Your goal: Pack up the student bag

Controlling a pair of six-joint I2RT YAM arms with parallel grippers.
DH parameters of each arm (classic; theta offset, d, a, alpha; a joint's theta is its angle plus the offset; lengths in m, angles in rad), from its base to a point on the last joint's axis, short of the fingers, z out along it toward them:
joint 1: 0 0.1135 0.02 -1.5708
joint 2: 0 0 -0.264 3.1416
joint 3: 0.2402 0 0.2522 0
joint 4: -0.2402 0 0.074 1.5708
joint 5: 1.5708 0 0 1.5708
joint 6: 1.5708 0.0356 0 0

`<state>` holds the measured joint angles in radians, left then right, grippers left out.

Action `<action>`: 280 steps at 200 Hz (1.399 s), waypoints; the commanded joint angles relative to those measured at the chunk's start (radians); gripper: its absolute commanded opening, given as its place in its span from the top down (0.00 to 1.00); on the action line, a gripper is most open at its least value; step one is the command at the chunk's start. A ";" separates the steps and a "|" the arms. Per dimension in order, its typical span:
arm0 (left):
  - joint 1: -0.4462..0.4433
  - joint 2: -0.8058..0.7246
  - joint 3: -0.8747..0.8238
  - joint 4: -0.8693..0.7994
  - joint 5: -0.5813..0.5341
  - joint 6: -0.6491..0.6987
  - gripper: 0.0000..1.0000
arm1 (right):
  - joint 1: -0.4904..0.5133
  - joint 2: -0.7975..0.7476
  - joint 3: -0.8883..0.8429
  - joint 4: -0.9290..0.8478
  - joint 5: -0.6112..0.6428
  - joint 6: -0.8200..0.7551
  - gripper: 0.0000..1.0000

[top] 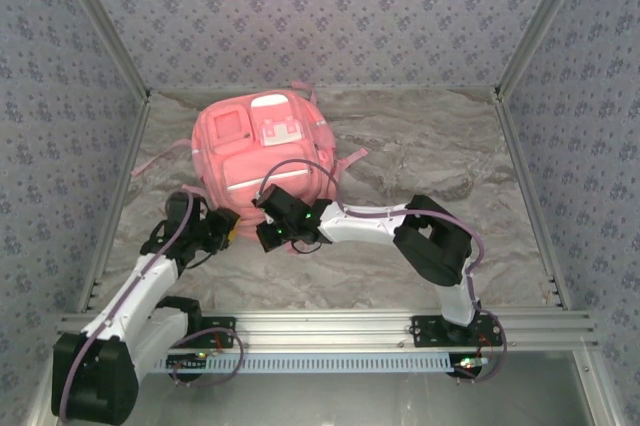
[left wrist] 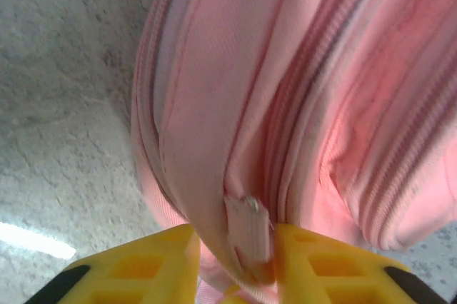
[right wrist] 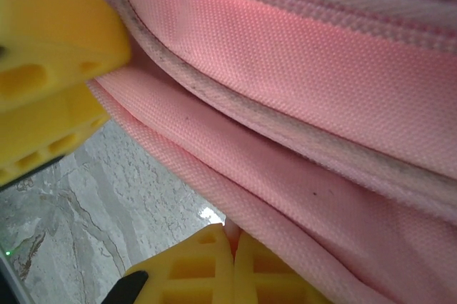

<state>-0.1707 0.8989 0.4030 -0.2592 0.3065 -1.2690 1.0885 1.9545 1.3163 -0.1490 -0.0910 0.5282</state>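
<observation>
Three patterned walls (top: 330,16) enclose marbled table (top: 430,156) and bag (top: 262,151).

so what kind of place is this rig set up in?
Probably a lab test cell, not a real room: patterned wall panels close in three sides, an aluminium frame rail runs along the near edge, and the student bag lies on a marble-look table.

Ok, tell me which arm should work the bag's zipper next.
Left. The left end effector straddles the zipper pull, so it probably need only pinch and drag. The right end effector is shut on the edge of the bag, best used to steady it.
</observation>
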 commanded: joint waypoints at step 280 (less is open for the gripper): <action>-0.028 -0.016 0.147 -0.059 -0.066 0.085 1.00 | -0.032 -0.166 -0.221 -0.095 0.279 -0.055 1.00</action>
<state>-0.1875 0.9161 0.4625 -0.3065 0.2852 -1.2125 1.0908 1.8149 1.1271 -0.1322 0.0910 0.4973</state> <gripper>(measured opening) 0.038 0.047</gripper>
